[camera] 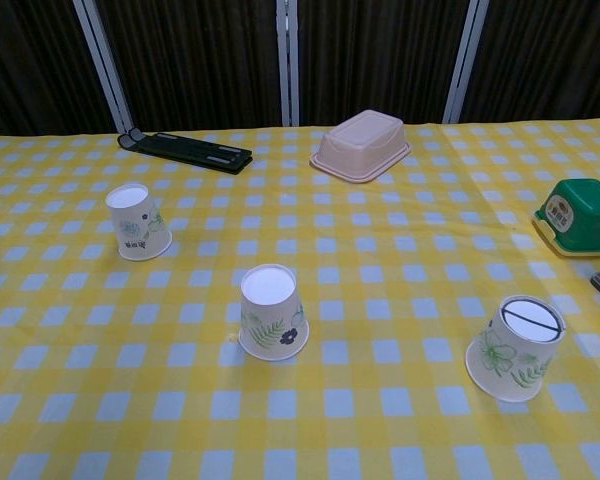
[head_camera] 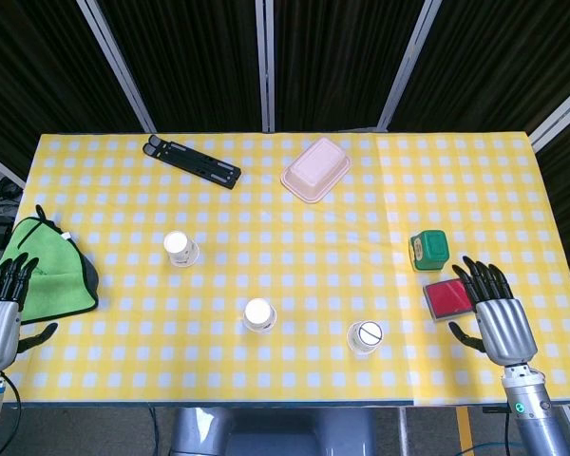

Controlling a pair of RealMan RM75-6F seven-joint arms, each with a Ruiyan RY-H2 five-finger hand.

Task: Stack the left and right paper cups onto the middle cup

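Note:
Three paper cups stand upside down on the yellow checked table (head_camera: 294, 223). The left cup (head_camera: 180, 249) (camera: 138, 221) is farthest back, the middle cup (head_camera: 259, 314) (camera: 271, 311) sits nearer the front edge, and the right cup (head_camera: 365, 336) (camera: 513, 347) has a dark line across its base. My left hand (head_camera: 0, 309) hovers open off the table's left edge beside a green cloth. My right hand (head_camera: 494, 313) is open at the right front, fingers spread, close to a red box. Neither hand shows in the chest view.
A green cloth (head_camera: 47, 266) lies at the left edge. A black folded stand (head_camera: 192, 161) (camera: 185, 149) and a pink lidded container (head_camera: 315, 169) (camera: 361, 145) sit at the back. A green box (head_camera: 428, 250) (camera: 577, 215) and a red box (head_camera: 447, 299) lie at the right.

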